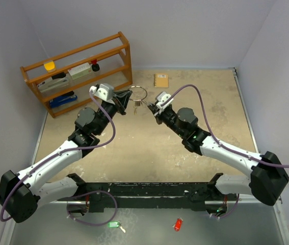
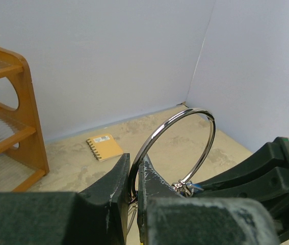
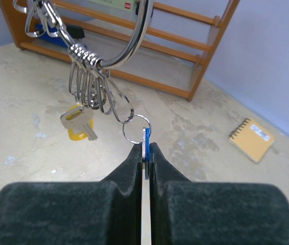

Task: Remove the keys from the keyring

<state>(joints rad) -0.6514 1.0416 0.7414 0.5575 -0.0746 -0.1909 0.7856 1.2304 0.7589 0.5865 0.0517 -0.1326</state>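
The keyring, a thin silver ring, stands upright above the table with my left gripper shut on its lower left arc. In the top view the keyring sits between both arms, with my left gripper on its left side. Several silver clips hang from the ring. A yellow-headed key dangles from them. My right gripper is shut on a blue-headed key that hangs from a small split ring. From above, my right gripper is just right of the hanging keys.
A wooden rack with stationery stands at the back left. A small orange notebook lies near the back wall. A green tag and a red tag lie on the near ledge below the arm bases.
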